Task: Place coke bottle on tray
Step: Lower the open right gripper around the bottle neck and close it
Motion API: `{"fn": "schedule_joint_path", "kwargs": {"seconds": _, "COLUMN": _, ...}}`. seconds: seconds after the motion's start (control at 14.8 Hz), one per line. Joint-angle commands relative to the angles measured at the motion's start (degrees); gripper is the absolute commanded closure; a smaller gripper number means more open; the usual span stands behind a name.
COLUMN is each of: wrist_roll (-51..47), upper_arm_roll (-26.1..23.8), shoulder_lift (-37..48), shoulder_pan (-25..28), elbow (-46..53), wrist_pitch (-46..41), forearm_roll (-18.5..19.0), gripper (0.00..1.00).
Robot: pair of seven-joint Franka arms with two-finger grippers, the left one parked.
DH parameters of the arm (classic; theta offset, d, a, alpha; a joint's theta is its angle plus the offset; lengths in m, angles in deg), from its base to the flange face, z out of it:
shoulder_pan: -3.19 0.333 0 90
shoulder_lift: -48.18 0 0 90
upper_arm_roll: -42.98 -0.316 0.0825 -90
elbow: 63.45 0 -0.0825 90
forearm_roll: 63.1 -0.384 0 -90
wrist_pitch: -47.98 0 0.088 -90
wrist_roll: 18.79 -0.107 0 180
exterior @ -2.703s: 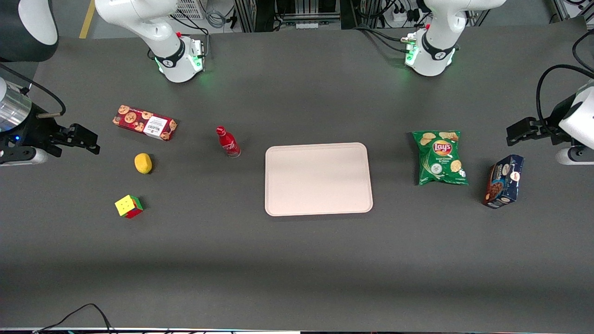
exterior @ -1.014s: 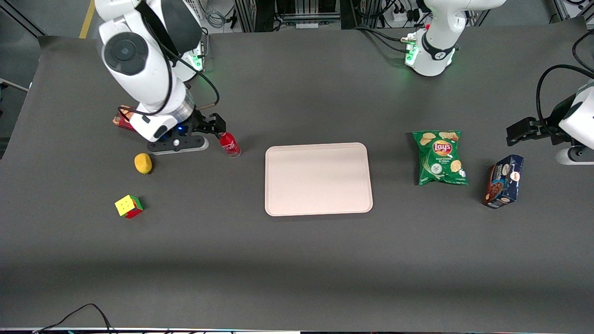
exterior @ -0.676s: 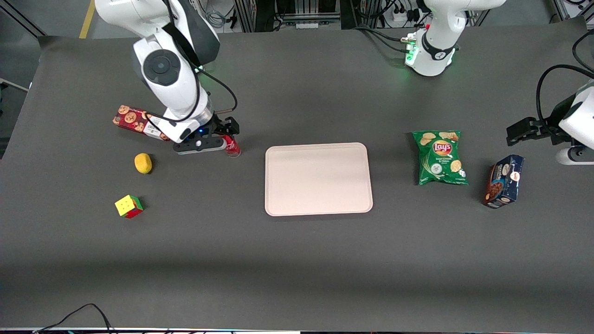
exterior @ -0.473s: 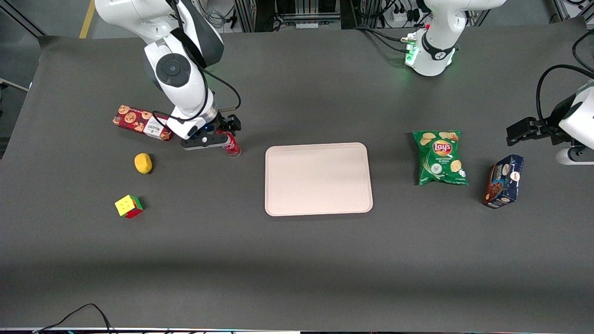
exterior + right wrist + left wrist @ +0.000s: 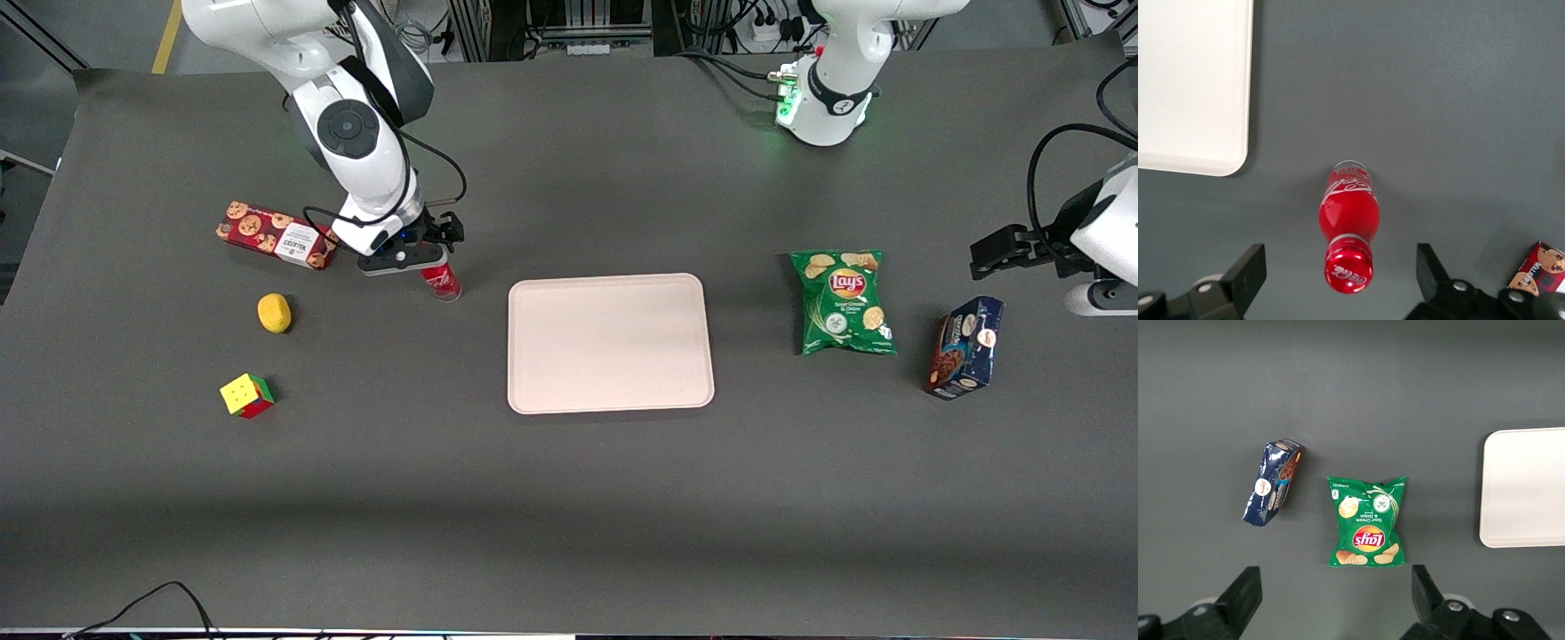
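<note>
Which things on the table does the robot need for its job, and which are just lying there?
Needed:
- coke bottle, standing on the table
- tray, beside the bottle
- gripper, open above the bottle, a finger on either side of its cap

Just lying about:
- cookie box
- lemon
- puzzle cube
- chips bag
- blue box

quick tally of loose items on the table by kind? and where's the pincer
Drinks: 1, the coke bottle
Snack packs: 3, red cookie box, green chip bag, blue cookie box
Fruit: 1, lemon
Toys: 1, puzzle cube
Trays: 1, the tray
Total: 7
Pincer: open, above the bottle's cap.
</note>
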Motion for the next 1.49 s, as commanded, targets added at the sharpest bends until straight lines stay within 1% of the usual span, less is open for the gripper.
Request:
{"fn": "schedule_joint_path", "kwargs": {"seconds": 0.0, "wrist_roll": -0.9, "upper_arm_roll": -0.5, "shoulder_lift": 2.1, "shoulder_pan": -0.4, "elbow": -2.3, "wrist_pitch": 2.4, "forearm_roll": -0.8, "gripper": 0.00}}
{"fn": "schedule_joint_path", "kwargs": {"seconds": 0.68, "wrist_roll": -0.9, "upper_arm_roll": -0.5, "shoulder_lift": 1.7, "shoulder_pan": -0.5, "elbow": -3.6, "wrist_pitch": 3.4, "forearm_roll": -0.9, "gripper": 0.01}}
{"fn": "schedule_joint_path", "kwargs": {"seconds": 0.81, "wrist_roll": -0.9, "upper_arm_roll": -0.5, "shoulder_lift": 1.5, "shoulder_pan": -0.5, "elbow": -3.6, "wrist_pitch": 3.4, "forearm_roll": -2.0, "gripper": 0.03}}
{"fn": "schedule_joint_path", "kwargs": {"seconds": 0.88, "wrist_roll": -0.9, "upper_arm_roll": -0.5, "shoulder_lift": 1.5, "shoulder_pan": -0.4, "elbow": -3.6, "wrist_pitch": 3.4, "forearm_roll": -2.3, "gripper": 0.05}}
{"fn": "schedule_joint_path", "kwargs": {"seconds": 1.08, "wrist_roll": -0.9, "upper_arm_roll": -0.5, "shoulder_lift": 1.4, "shoulder_pan": -0.5, "elbow": -3.8, "wrist_pitch": 3.4, "forearm_roll": -2.3, "gripper": 0.17}}
{"fn": "schedule_joint_path", "kwargs": {"seconds": 1.28, "wrist_roll": -0.9, "upper_arm_roll": -0.5, "shoulder_lift": 1.4, "shoulder_pan": -0.5, "elbow": -3.8, "wrist_pitch": 3.4, "forearm_roll": -2.3, "gripper": 0.23}}
{"fn": "schedule_joint_path", "kwargs": {"seconds": 1.42, "wrist_roll": -0.9, "upper_arm_roll": -0.5, "shoulder_lift": 1.4, "shoulder_pan": -0.5, "elbow": -3.8, "wrist_pitch": 3.4, "forearm_roll": -2.3, "gripper": 0.30}}
